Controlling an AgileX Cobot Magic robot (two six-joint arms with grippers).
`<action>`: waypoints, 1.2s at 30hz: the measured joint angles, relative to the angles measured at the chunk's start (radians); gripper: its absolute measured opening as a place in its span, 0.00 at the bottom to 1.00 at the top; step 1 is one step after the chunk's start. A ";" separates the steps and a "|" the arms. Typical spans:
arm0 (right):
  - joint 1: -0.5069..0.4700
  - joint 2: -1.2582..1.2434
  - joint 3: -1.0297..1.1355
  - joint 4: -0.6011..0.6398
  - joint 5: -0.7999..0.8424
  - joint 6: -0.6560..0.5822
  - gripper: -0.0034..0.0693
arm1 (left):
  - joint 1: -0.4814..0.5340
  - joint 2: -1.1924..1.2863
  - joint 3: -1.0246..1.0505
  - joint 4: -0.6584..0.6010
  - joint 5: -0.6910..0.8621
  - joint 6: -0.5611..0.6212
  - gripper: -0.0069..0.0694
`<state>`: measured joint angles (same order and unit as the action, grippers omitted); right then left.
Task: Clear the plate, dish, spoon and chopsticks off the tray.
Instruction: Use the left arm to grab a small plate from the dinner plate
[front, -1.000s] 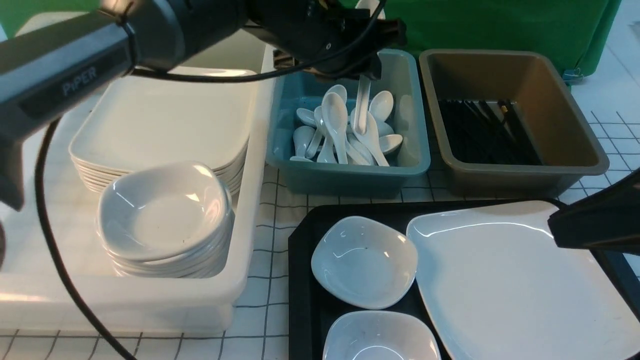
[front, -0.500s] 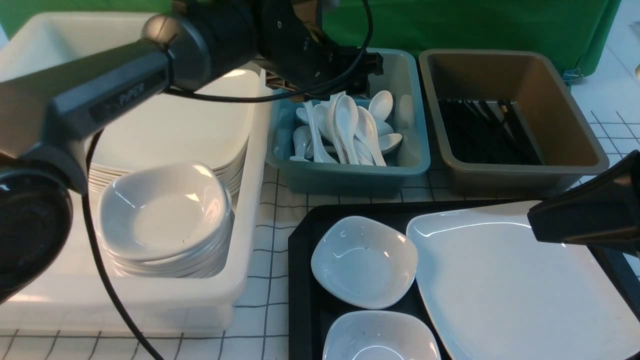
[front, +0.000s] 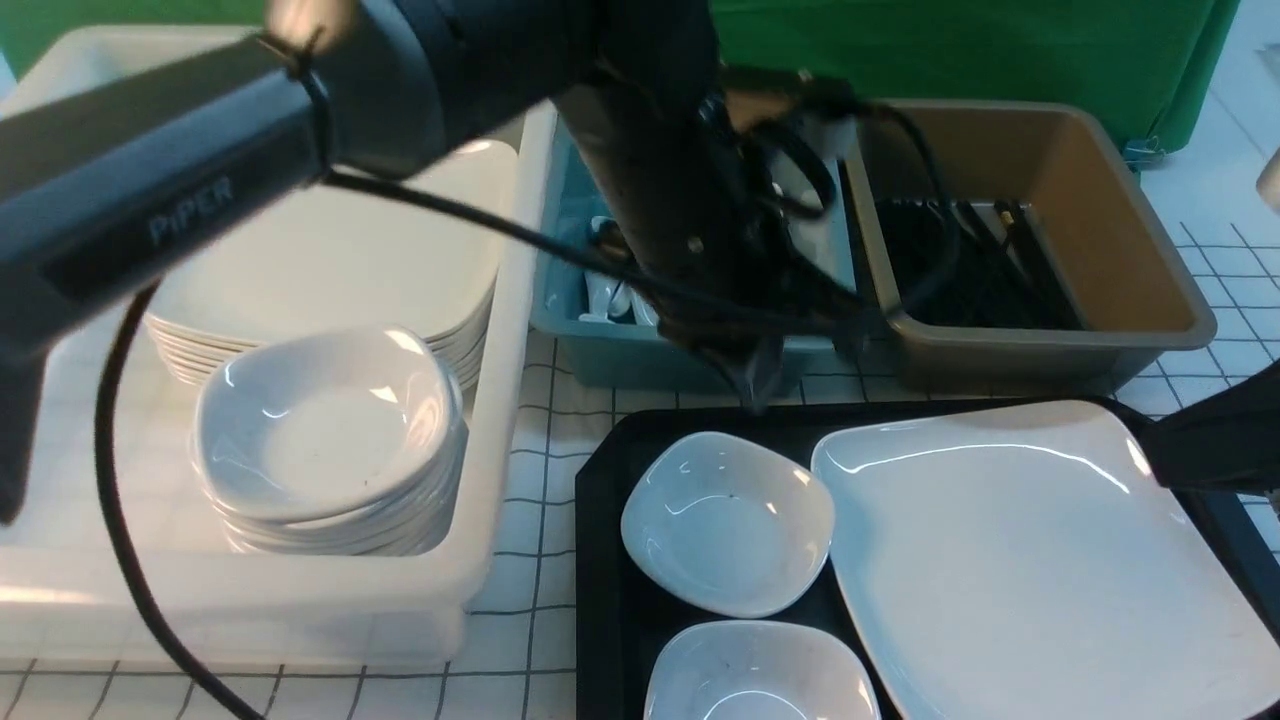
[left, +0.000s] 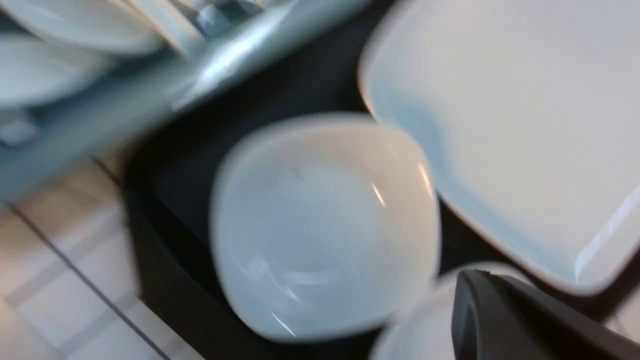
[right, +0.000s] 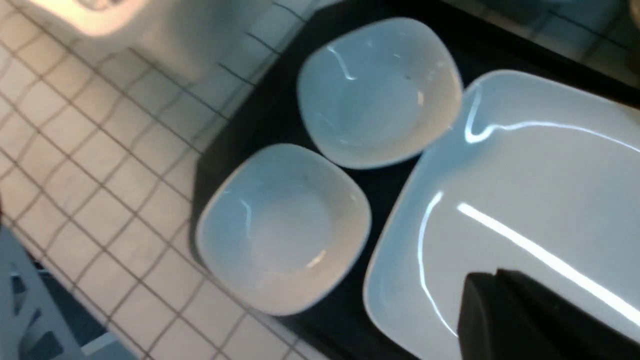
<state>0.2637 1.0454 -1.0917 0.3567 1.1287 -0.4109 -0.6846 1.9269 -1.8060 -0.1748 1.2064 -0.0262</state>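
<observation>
Spoon and chopsticks look gone from the black textured plastic tray (front: 600, 480), where the large white square plate (front: 1020, 560) and two small white dishes (front: 728, 522) sit; the left gripper (front: 800, 365) hangs shut and empty over its far rim, and the right gripper (front: 1165, 455) is shut.

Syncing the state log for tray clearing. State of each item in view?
Plate: on tray, empty.
Far dish: on tray, empty.
Near dish: on tray, empty.
Blue tub: holds spoons.
Brown tub: holds chopsticks.
Left end effector: above tray edge, closed.
Right end effector: closed.

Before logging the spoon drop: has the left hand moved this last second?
Yes, the left hand swung from above the blue tub to the far rim of the tray.
</observation>
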 joint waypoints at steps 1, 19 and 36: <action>0.000 0.000 0.000 -0.044 0.010 0.031 0.05 | -0.042 -0.013 0.060 0.020 0.005 -0.007 0.09; 0.000 0.000 0.000 -0.062 0.010 0.071 0.05 | -0.128 0.013 0.386 0.153 -0.168 -0.058 0.67; 0.000 0.000 0.000 -0.021 0.023 0.071 0.05 | -0.128 0.113 0.387 0.089 -0.178 -0.051 0.58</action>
<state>0.2637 1.0454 -1.0917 0.3353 1.1520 -0.3397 -0.8130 2.0401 -1.4191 -0.0856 1.0289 -0.0774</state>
